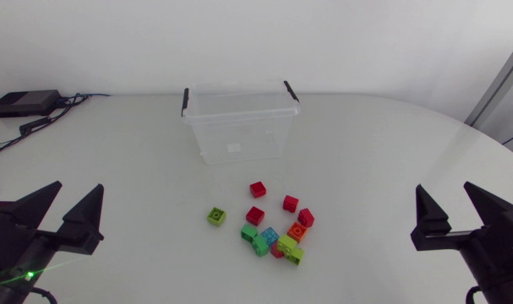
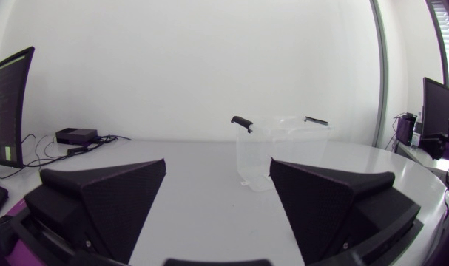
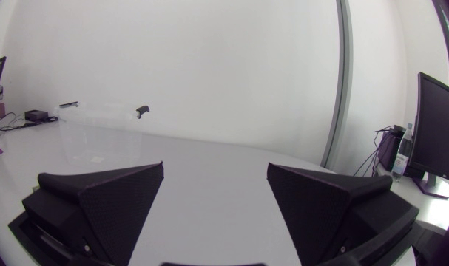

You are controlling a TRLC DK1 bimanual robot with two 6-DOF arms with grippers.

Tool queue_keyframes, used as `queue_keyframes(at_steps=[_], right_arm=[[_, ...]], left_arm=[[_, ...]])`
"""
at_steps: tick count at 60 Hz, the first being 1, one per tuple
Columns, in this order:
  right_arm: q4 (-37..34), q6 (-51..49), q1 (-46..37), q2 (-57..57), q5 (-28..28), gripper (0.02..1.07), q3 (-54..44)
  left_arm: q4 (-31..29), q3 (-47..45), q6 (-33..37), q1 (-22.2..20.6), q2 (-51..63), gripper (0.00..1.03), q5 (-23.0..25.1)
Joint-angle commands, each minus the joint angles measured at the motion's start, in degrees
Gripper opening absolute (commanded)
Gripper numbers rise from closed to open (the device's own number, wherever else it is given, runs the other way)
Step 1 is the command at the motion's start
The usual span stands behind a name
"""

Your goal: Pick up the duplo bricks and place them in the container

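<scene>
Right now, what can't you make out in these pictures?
1. Brick pile, head view: the bricks overlap and are small, so the exact count is unclear. Neither wrist view shows it.
2. Container, right wrist view: faint, as its clear walls blend into the background.
3. Left gripper and right gripper, head view: everything behind them is cut off by the picture's edges.

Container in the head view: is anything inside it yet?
No bricks inside the container; through its clear walls only a small pale patch on its floor shows. The bricks all lie on the table in front of it. Nothing covers its inside.
</scene>
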Motion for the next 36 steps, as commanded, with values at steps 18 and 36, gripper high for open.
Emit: queue_keyframes(at_steps=[18,36], right_arm=[[3.44,0.82,0.82,5.86,0.08,1.02,4.67],[1.42,1.7,3.72,27.74,-0.36,1.02,17.33]], left_arm=[[0.63,16.04,-0.15,-3.23,24.38,0.97,-0.5],[-18.36,35.55,1.34,-10.18,55.05,0.96,-0.68]])
